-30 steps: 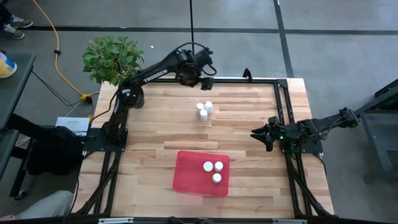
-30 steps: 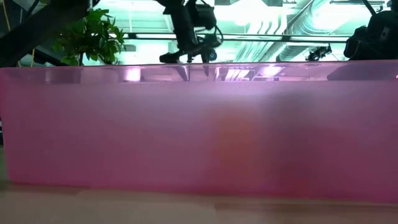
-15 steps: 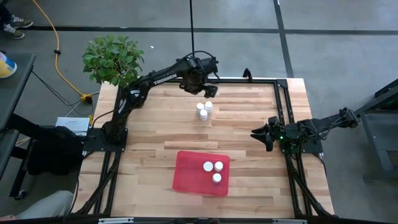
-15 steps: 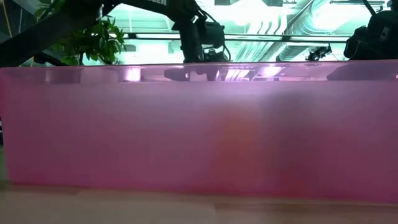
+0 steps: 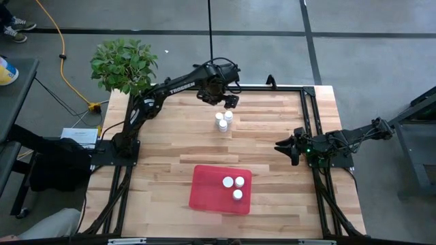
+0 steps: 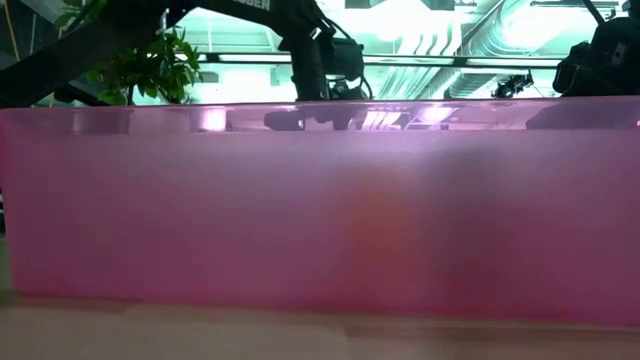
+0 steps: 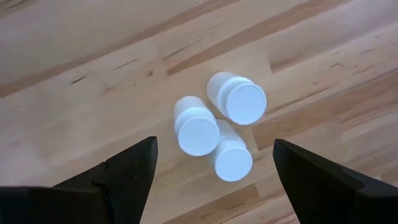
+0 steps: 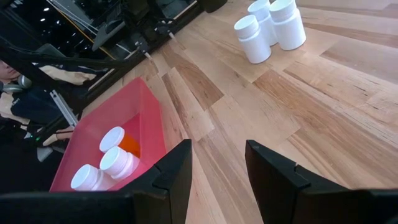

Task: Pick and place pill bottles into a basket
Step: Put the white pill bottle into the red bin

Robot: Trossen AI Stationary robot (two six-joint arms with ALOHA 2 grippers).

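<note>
Overhead, we see the left hand (image 5: 229, 102) hanging above the far half of the wooden worktop (image 5: 170, 136), its two dark fingers (image 7: 124, 171) spread well apart. Directly beneath it stand three white-capped pill bottles (image 5: 223, 120) in a tight cluster, touching one another; the left wrist view looks straight down on their caps (image 7: 198, 132), which lie between the spread fingers without touching them.

Nearer the front edge sits the red basket (image 5: 204, 187), and in it we count three more pill bottles (image 5: 233, 186) gathered toward its right side. From the right wrist view at least one of these shows an orange body (image 8: 129, 145) under its white cap.

Our right hand (image 5: 283, 148) waits at the right side of the worktop, well apart from both groups, with its fingers partly open and nothing between them.

From the low view the basket wall (image 6: 320, 210) fills almost everything. A leafy potted plant (image 5: 122, 63) stands just beyond the far left corner.
</note>
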